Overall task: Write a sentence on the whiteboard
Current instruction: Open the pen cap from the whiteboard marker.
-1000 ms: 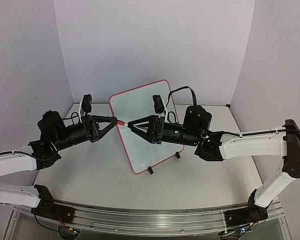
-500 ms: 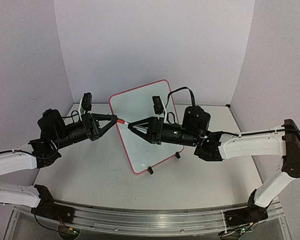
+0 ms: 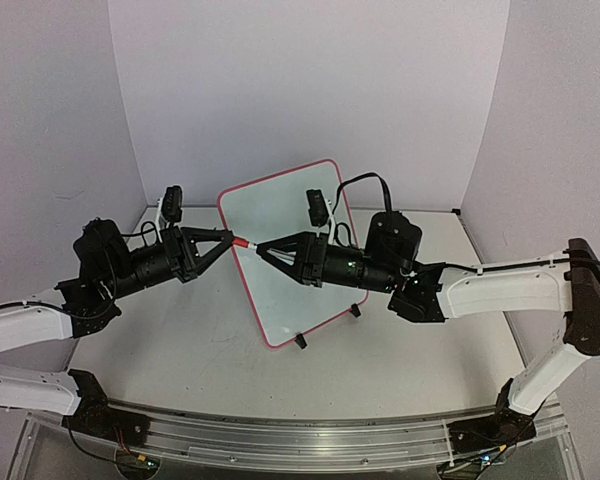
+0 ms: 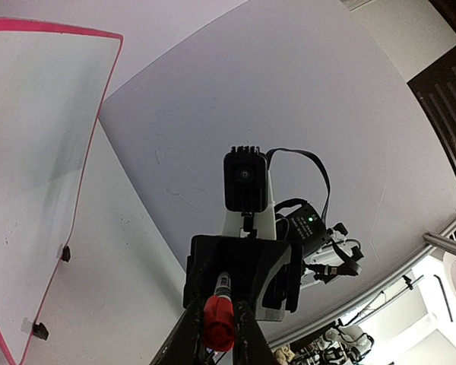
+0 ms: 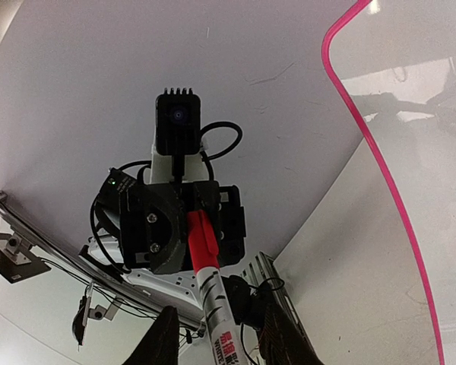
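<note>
Above the table's middle left, my two arms meet tip to tip in front of the whiteboard. A marker spans the gap between them. My left gripper is shut on the marker's red cap. My right gripper stands open around the silver-white body, with a gap showing on each side of it. The whiteboard leans on small black feet, and its red rim runs past my right fingers. No sentence shows on its face.
The board's black feet rest on the white table. Pale walls close the back and both sides. A metal rail with the arm bases runs along the near edge.
My right gripper's jaws have narrowed around the marker's body. The left gripper and the marker have stayed put.
</note>
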`<state>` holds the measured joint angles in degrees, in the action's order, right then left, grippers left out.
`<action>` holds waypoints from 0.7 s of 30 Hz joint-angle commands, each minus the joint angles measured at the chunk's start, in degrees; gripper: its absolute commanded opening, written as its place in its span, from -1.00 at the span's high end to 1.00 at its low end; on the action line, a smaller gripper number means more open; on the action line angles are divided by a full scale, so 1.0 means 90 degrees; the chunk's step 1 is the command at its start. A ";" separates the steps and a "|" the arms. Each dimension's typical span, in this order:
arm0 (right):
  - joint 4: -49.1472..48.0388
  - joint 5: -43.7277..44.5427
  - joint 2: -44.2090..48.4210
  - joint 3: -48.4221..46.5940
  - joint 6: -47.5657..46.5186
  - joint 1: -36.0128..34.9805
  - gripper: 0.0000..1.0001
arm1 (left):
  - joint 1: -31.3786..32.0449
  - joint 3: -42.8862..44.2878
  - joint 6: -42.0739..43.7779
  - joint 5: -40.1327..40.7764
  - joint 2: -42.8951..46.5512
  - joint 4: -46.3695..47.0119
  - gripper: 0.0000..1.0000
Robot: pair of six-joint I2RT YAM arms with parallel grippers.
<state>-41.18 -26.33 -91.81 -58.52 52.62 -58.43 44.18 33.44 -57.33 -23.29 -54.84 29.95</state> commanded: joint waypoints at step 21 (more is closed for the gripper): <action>-0.0749 0.0407 0.0258 0.0165 0.0168 -0.0062 1.00 | 0.0047 -0.0231 -0.0078 0.0222 0.0372 -0.0122 1.00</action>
<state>-43.86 -26.06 -91.59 -58.34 53.03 -58.81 44.22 32.45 -59.75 -23.38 -52.99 30.25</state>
